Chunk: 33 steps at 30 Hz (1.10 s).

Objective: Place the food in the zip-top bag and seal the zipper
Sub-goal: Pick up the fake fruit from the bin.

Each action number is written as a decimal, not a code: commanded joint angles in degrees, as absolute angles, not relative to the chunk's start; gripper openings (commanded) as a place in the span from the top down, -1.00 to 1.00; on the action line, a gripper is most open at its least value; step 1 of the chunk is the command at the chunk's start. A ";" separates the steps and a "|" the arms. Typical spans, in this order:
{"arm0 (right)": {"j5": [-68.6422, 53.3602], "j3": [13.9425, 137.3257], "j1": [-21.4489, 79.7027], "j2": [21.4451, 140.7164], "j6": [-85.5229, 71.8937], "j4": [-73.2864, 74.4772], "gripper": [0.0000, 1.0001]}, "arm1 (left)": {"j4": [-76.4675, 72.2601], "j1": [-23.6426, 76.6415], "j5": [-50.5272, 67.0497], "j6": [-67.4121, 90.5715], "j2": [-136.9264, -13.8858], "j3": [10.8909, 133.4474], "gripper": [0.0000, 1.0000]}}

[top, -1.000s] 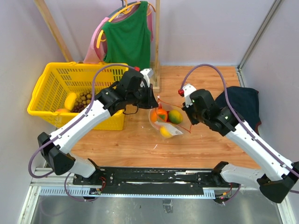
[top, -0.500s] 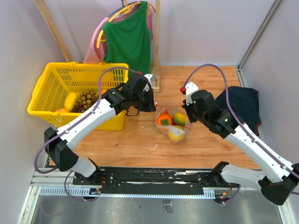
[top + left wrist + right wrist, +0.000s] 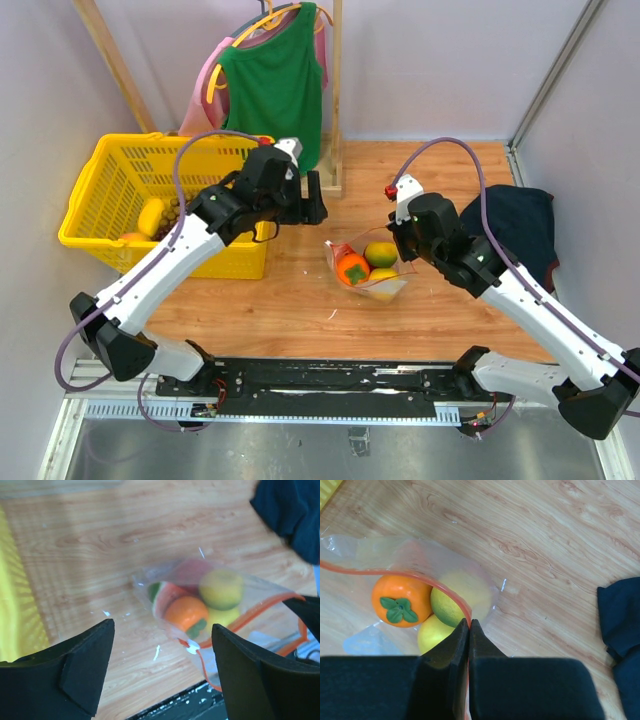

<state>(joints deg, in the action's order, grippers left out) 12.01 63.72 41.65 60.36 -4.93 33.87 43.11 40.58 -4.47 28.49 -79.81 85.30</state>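
The zip-top bag (image 3: 368, 272) lies on the wooden table, with the food inside: an orange persimmon (image 3: 400, 602), a green-yellow fruit (image 3: 447, 605) and a yellow piece (image 3: 431, 634). In the left wrist view a red and green slice (image 3: 161, 597) also shows through the plastic. My right gripper (image 3: 469, 623) is shut on the zipper (image 3: 380, 572), the red-orange strip, at the bag's right end. The bag's mouth gapes open. My left gripper (image 3: 162, 630) hangs open above and left of the bag (image 3: 150, 577), holding nothing. A white slider tab (image 3: 191, 648) sits on the strip.
A yellow basket (image 3: 110, 170) with more fruit stands at the left. A wooden rack (image 3: 336, 100) with a green top (image 3: 275, 85) stands behind. A dark navy cloth (image 3: 512, 220) lies at the right, close behind my right arm.
My left gripper has opened, let go of the bag's left edge and pulled back to the left. The bag has slackened. The right gripper keeps its grip.
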 commanded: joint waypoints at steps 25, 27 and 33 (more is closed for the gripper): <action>9.95 61.76 42.25 58.74 -4.14 29.75 0.99 | 28.94 3.42 -9.85 33.11 -84.88 79.85 -0.99; 9.91 61.90 42.19 58.90 -4.13 29.84 0.99 | 27.13 3.11 -10.77 34.40 -88.48 79.87 -0.98; 10.44 62.18 42.23 59.65 -3.96 30.58 0.99 | 23.10 3.08 -11.18 36.56 -98.33 81.16 -0.89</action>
<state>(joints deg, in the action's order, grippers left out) 10.39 61.95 41.65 59.29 -4.60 31.31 28.10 3.51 -9.93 34.11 -94.85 80.27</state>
